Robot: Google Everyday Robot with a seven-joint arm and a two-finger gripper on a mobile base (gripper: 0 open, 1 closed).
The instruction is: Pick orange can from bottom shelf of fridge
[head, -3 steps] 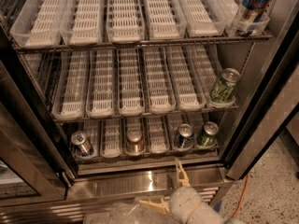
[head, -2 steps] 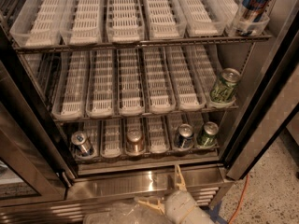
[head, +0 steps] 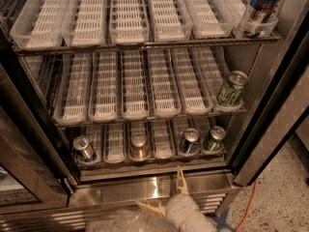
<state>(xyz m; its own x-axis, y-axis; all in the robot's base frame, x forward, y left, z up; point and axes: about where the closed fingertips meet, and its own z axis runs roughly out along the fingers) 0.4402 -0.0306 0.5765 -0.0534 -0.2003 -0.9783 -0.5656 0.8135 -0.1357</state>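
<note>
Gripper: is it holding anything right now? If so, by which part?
Nothing is held. The gripper is open in front of the steel sill of the bottom shelf, and the orange can stands untouched in its lane.

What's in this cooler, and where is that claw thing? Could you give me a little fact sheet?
place: fridge, door open, three racks
bottom shelf: four cans standing in plastic lanes
orange can: third lane from left, untouched
neighbours: left blue-and-silver can, right blue-and-silver can, small green can at far right
middle rack: large green can at right end
top rack: tall blue can at right end
gripper: low in front of the fridge, below the orange can, empty; jaws spread apart
</note>
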